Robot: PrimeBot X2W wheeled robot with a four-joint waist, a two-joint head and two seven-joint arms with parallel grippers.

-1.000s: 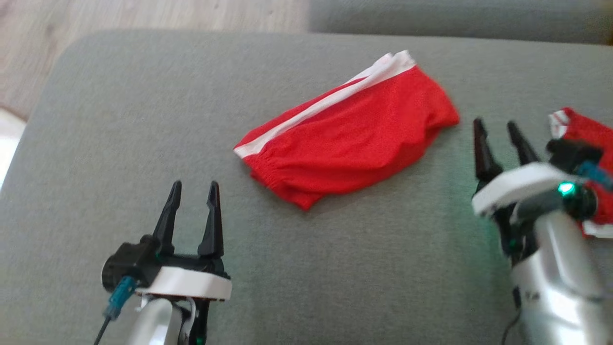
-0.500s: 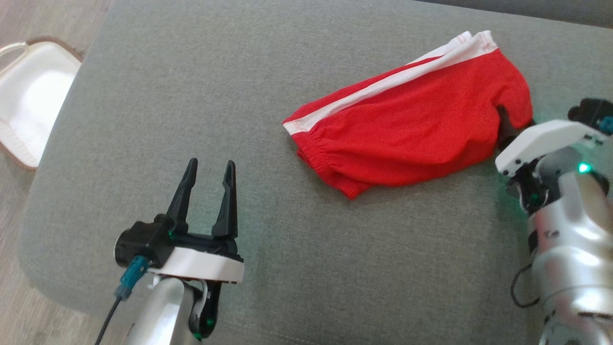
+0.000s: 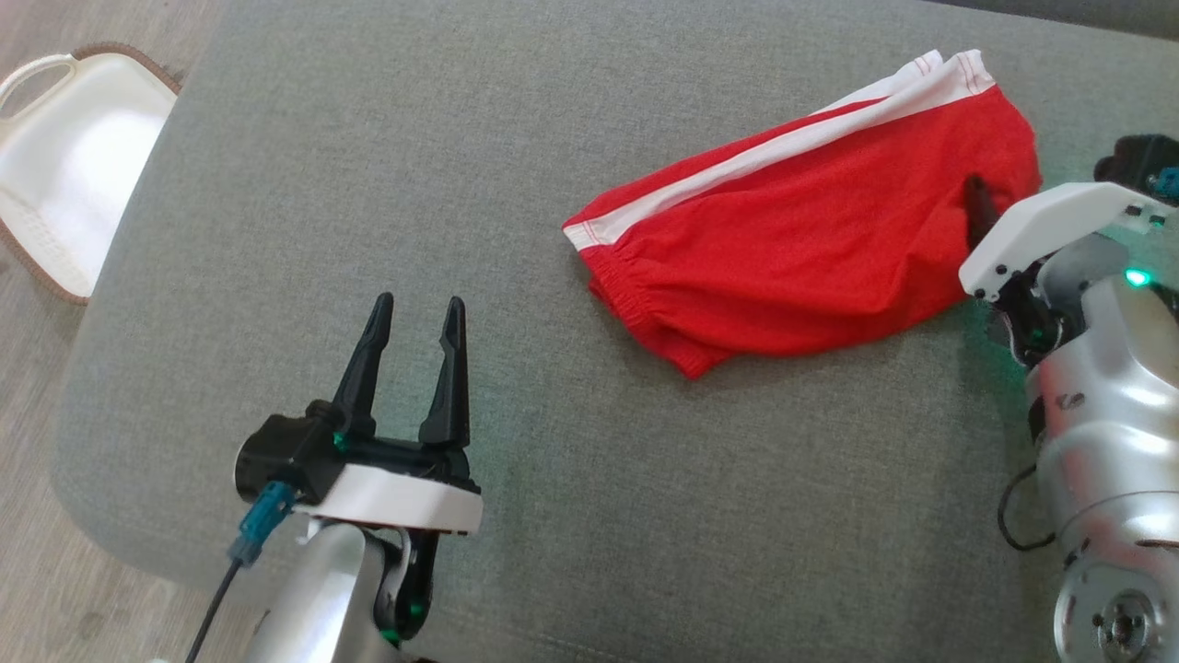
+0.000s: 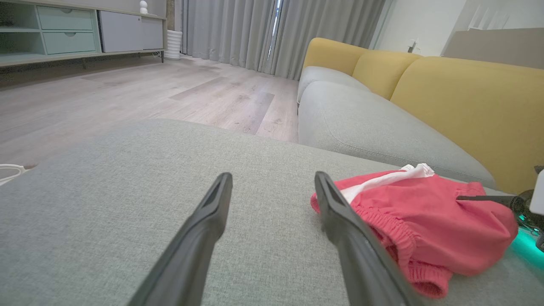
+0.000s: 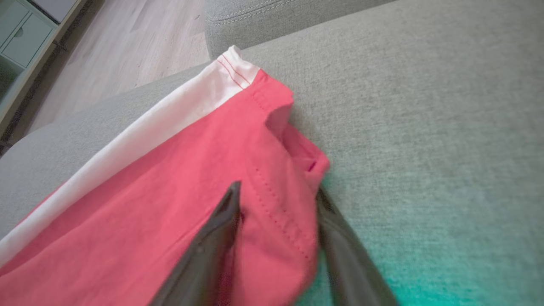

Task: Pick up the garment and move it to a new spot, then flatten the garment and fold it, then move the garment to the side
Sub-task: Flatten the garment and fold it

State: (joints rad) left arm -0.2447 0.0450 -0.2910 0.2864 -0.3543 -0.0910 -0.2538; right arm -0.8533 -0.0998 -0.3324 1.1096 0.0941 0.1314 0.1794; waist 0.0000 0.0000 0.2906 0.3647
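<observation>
A broad grey woven cushion [image 3: 276, 184] stands on pale wood-plank floor [image 4: 127, 93], with a yellow-backed sofa [image 4: 446, 93] behind it and a white basket [image 3: 64, 166] at the far left. The garment [image 3: 801, 239], soft red shorts with a white side stripe and a gathered waistband, lies loosely folded, right of centre. The left fingers [image 3: 368, 354] are spread and empty, well apart from it. The right fingers [image 5: 212, 242] are spread astride its right hem, fabric between them, not pinched.
</observation>
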